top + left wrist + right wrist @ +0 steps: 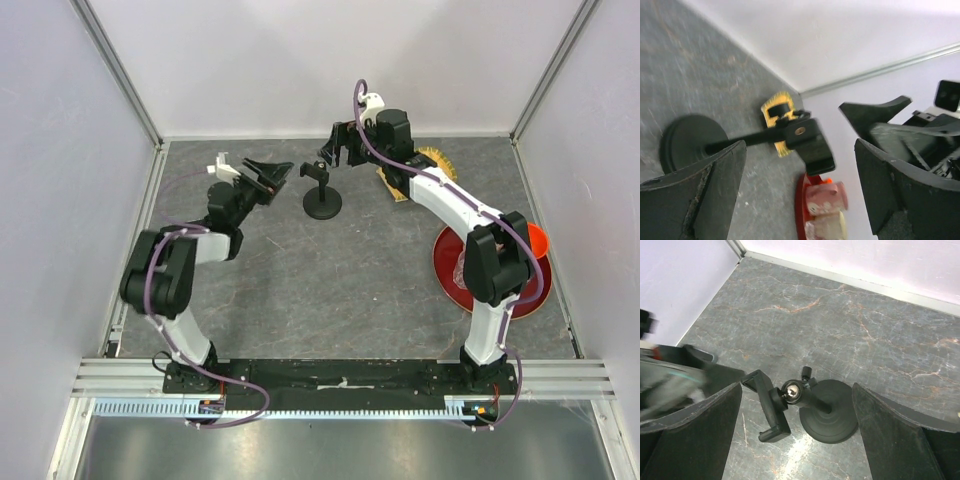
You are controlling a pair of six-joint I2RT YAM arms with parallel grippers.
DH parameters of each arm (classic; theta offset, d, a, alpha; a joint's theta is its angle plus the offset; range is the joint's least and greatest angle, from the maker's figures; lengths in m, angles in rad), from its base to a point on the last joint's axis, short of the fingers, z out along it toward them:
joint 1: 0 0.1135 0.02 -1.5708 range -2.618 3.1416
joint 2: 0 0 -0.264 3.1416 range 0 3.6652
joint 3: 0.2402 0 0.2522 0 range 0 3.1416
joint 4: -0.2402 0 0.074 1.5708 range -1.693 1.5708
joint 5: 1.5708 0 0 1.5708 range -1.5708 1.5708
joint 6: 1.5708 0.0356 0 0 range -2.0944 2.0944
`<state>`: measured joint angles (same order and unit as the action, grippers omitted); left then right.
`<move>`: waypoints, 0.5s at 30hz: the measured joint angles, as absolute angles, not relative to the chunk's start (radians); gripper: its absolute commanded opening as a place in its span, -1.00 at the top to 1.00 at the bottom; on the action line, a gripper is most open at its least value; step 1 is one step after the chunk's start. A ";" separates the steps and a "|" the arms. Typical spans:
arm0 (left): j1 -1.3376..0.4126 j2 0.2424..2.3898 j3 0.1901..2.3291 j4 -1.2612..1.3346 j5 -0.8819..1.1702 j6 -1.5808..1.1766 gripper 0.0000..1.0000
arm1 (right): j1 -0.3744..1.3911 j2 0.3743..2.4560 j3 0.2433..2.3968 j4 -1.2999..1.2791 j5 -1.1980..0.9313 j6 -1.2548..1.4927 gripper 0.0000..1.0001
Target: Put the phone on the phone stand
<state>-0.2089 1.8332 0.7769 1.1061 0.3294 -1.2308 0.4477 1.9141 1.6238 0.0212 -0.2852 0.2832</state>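
Risked toppling the all-black phone stand, with its round disc base and thin post, through any stray finger clipping the sideways-tilted clip cradle. Risked too a clash of two claws poised so near each other. Judged both hazards from spacing alone. Found the stand upright on the grey marbled desk, cradle vacant, between the arms. Showed the left claw spread wide, gripping nothing, just beside the post. Showed the right claw likewise released, above the cradle. Spotted a small thin black phone partly hidden behind the left claw.
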 measured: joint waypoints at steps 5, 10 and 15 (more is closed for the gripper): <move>-0.199 1.494 0.767 0.744 0.136 -0.996 -1.00 | 0.416 1.896 1.597 0.020 -0.268 0.275 -0.96; -0.197 1.247 0.747 0.439 -0.191 -0.866 -1.00 | 0.376 1.845 1.555 0.002 -0.228 0.250 -0.96; -0.160 1.219 0.783 0.099 -0.387 -0.862 -1.00 | 0.362 1.799 1.538 -0.008 -0.200 0.207 -0.96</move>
